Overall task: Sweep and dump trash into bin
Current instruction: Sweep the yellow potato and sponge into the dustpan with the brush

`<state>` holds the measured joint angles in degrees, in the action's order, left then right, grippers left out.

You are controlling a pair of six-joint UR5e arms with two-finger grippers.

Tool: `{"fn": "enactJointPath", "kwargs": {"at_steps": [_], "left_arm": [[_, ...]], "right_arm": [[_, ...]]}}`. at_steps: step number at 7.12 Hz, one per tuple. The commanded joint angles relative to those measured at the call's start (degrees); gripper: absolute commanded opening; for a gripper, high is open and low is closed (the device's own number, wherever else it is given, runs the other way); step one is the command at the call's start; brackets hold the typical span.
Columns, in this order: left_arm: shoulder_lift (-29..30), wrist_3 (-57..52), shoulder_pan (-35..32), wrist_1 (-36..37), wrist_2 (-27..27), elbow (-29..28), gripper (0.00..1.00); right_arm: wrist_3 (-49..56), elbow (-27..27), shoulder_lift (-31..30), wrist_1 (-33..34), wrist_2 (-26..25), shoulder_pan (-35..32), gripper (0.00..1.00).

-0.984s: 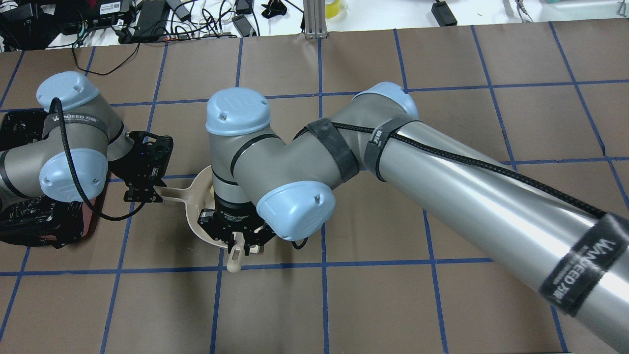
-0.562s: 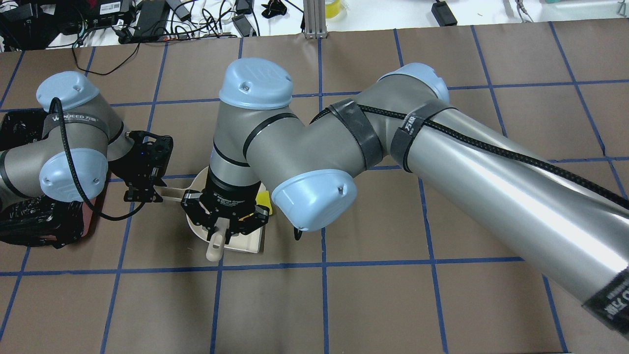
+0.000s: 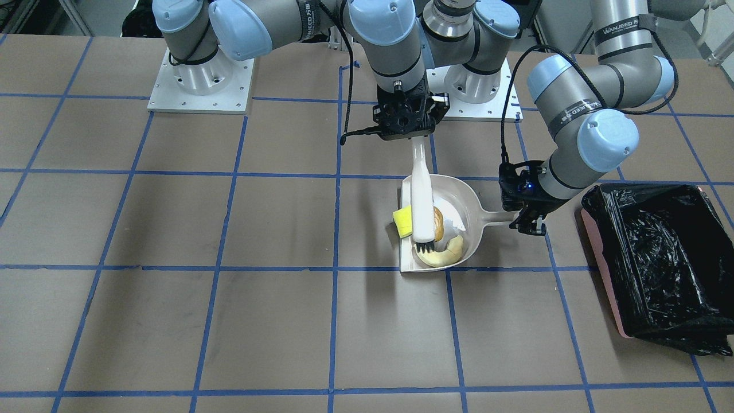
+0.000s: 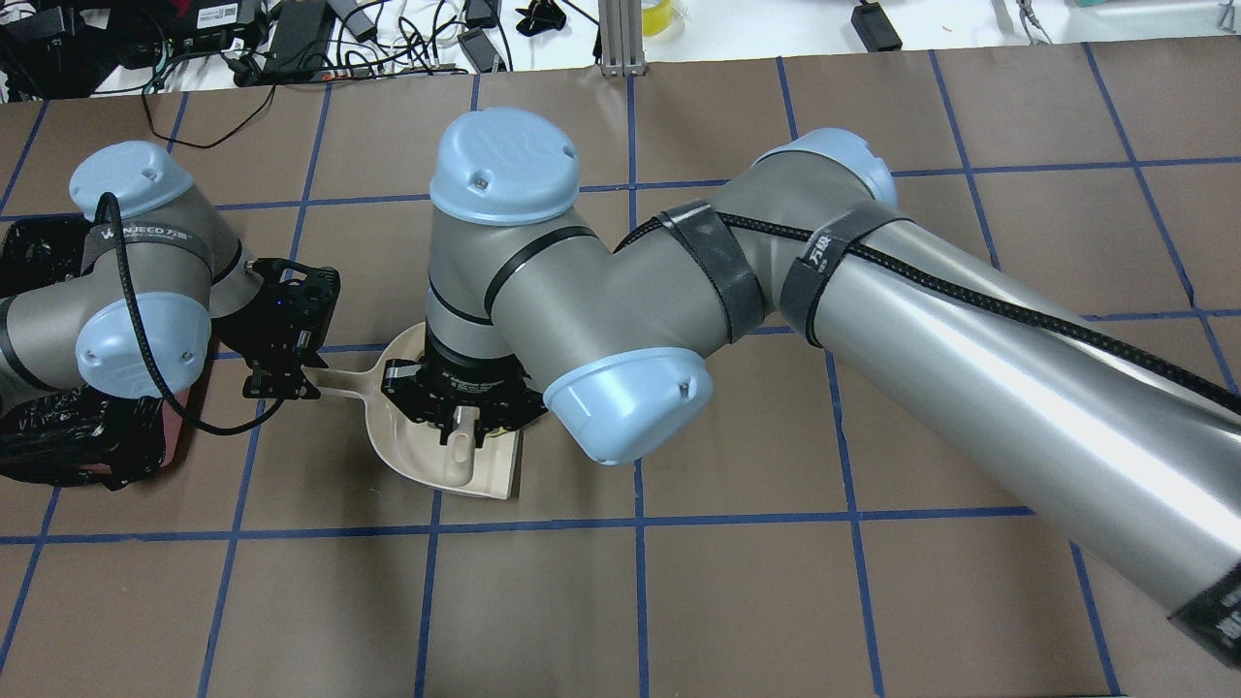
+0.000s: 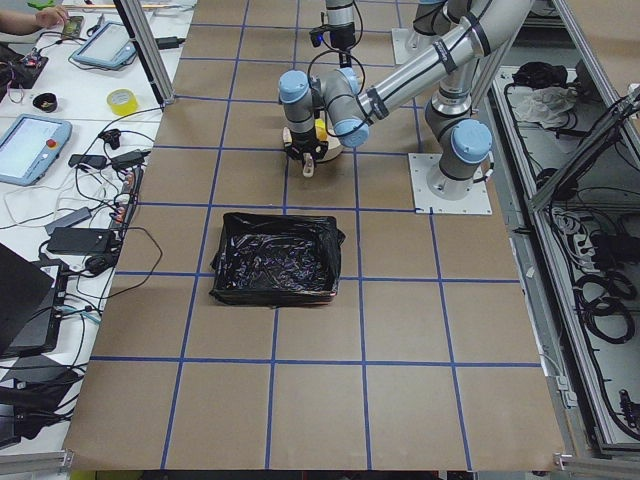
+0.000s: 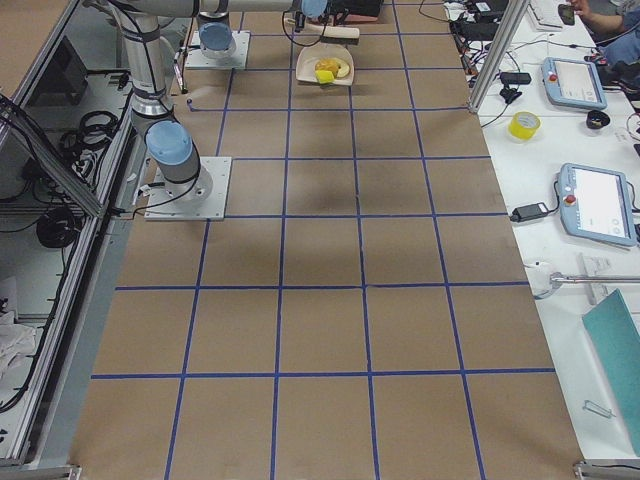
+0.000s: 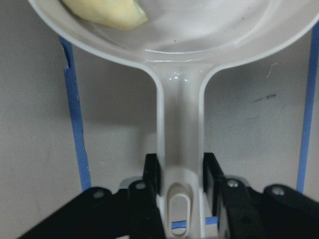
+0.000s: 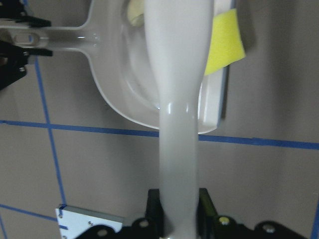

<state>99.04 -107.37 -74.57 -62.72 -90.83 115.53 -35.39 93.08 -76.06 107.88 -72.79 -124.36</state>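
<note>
Our right end effector (image 3: 417, 136) grips the brush (image 3: 422, 195); our left end effector (image 3: 524, 221) grips the dustpan (image 3: 465, 196) handle. The potato lump (image 3: 439, 222) and crescent (image 3: 442, 257) lie inside; the sponge (image 3: 402, 221) sits on the lip. We should keep the dustpan flat and nudge the sponge in.

The brown table (image 3: 172, 321), gridded with blue tape (image 3: 335, 287), carries a cream dustpan (image 3: 467, 198) near its middle. A black-lined pink bin (image 3: 642, 192) sits apart on the robot's left.

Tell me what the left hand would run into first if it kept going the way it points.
The left hand grips the dustpan handle and points almost straight down, so the table top comes first.
</note>
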Motion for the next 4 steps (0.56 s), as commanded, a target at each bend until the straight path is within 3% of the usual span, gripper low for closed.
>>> {"fn": "enactJointPath", "kwargs": {"at_steps": [1, 2, 4], "left_arm": [[0.19, -0.21, 0.21, -0.12, 0.12, -0.04, 0.00], [0.19, -0.30, 0.47, -0.21, 0.12, -0.04, 0.00], [0.37, -0.82, 2.48, -0.29, 2.92, -0.04, 0.00]], "right_arm": [[3.46, 0.08, -0.31, -8.26, -16.65, 2.79, 0.00], [6.88, 0.08, -0.49, -10.13, -21.90, 6.46, 0.00], [17.39, 0.17, -0.49, -10.94, -22.22, 18.56, 0.00]]}}
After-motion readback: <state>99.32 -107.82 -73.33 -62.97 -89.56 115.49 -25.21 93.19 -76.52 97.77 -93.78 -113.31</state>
